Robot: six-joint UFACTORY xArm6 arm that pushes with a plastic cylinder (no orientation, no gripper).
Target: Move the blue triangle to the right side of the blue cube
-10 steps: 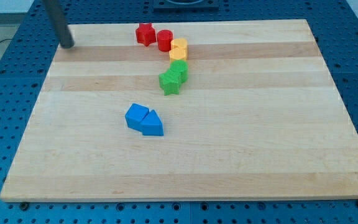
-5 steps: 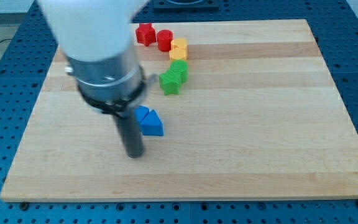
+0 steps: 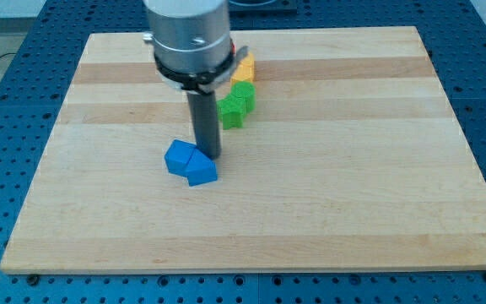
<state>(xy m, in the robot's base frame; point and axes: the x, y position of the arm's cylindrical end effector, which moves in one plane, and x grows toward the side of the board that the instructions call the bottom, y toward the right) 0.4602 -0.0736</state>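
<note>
Hand absent: my tip (image 3: 210,155) grips nothing, touching blue triangle (image 3: 200,171) beside blue cube (image 3: 179,157); next, nudge triangle to the cube's right side.

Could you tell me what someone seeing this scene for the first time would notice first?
The big grey arm at the view's top, its dark rod coming down so that my tip sits just above the blue triangle, near the board's middle. The blue cube touches the triangle on the view's left. Behind the rod, a green block and a yellow block peek out toward the view's top.
</note>
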